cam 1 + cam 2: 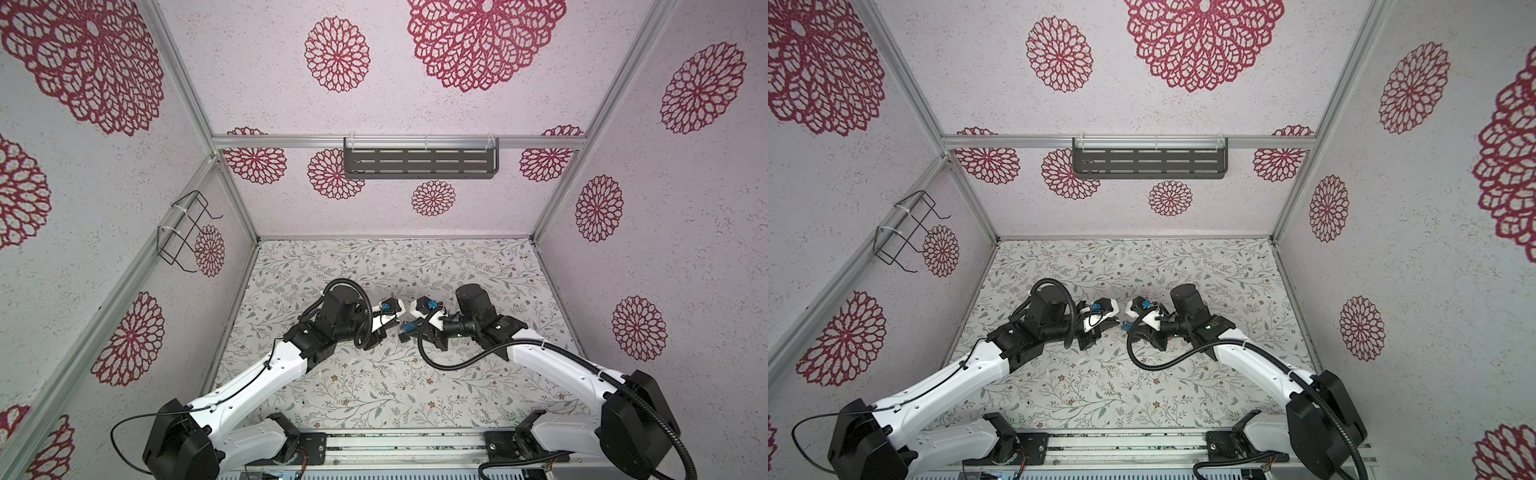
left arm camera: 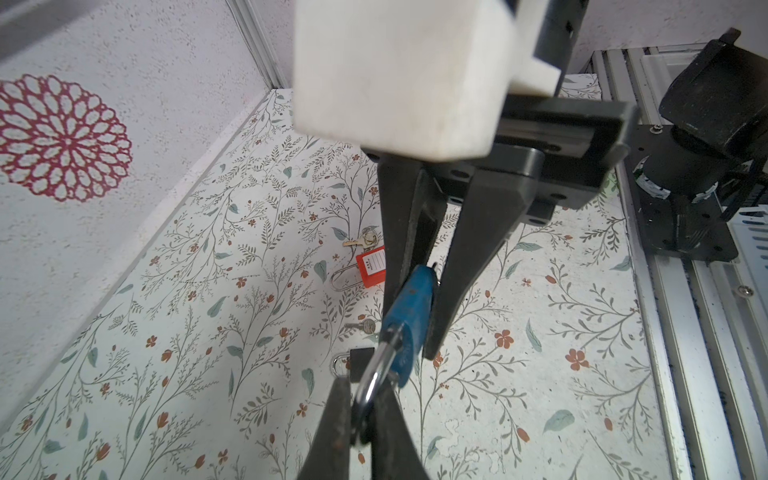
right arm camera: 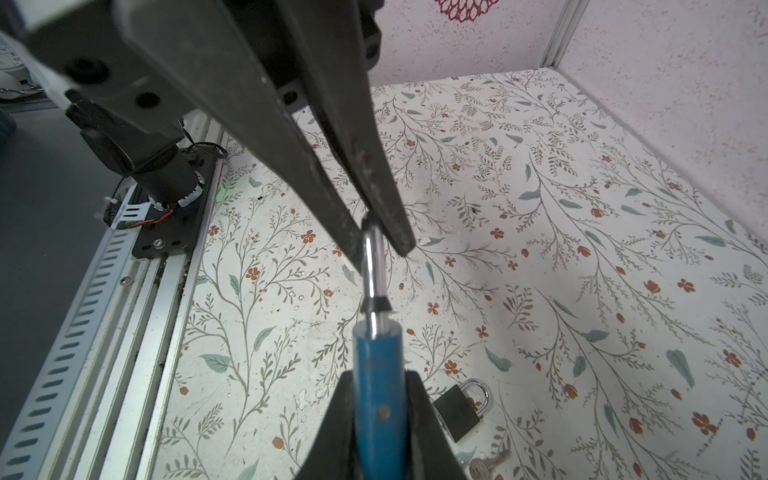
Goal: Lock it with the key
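Observation:
A blue padlock hangs above the table between the two arms, seen small in both top views. My right gripper is shut on its blue body. My left gripper is shut on its silver shackle, which stands out of the body. In the right wrist view the left fingers pinch the shackle's bow. One key lies on the table by a black padlock, another key on a ring by a red padlock. Neither gripper holds a key.
The floral table is enclosed by patterned walls on three sides. An aluminium rail with the arm bases runs along the front edge. A dark shelf hangs on the back wall and a wire rack on the left wall.

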`<act>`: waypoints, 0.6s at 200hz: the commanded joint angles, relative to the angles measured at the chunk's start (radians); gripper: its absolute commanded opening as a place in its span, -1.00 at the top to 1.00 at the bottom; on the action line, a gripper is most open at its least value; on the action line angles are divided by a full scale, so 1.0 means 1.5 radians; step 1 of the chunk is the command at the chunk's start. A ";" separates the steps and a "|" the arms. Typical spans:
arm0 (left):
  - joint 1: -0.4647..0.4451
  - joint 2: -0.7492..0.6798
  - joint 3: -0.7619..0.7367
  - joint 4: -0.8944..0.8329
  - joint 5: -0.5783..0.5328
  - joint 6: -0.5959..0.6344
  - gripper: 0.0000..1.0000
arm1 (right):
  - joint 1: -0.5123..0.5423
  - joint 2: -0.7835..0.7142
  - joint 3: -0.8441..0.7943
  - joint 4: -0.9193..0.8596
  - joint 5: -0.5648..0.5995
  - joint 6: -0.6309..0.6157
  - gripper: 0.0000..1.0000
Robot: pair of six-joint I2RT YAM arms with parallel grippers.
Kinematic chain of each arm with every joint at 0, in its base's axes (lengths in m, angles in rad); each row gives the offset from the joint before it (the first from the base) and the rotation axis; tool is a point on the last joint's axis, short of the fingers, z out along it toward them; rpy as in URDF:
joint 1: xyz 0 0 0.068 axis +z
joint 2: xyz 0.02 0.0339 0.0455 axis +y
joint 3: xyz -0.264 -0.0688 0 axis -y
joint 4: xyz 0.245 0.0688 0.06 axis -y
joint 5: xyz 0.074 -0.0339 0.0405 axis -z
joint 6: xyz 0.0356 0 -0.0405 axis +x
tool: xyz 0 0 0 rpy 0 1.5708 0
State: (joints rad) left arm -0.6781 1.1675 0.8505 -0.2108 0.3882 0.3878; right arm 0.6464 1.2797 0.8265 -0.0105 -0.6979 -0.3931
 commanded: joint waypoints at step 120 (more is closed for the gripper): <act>-0.004 0.018 -0.027 0.046 0.143 -0.048 1.00 | -0.001 0.031 0.086 0.328 -0.131 0.113 1.00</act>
State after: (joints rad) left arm -0.6498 1.1652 0.8474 -0.1627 0.3889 0.3557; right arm 0.6170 1.3460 0.8322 0.1223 -0.7918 -0.3016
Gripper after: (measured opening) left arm 0.108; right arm 0.176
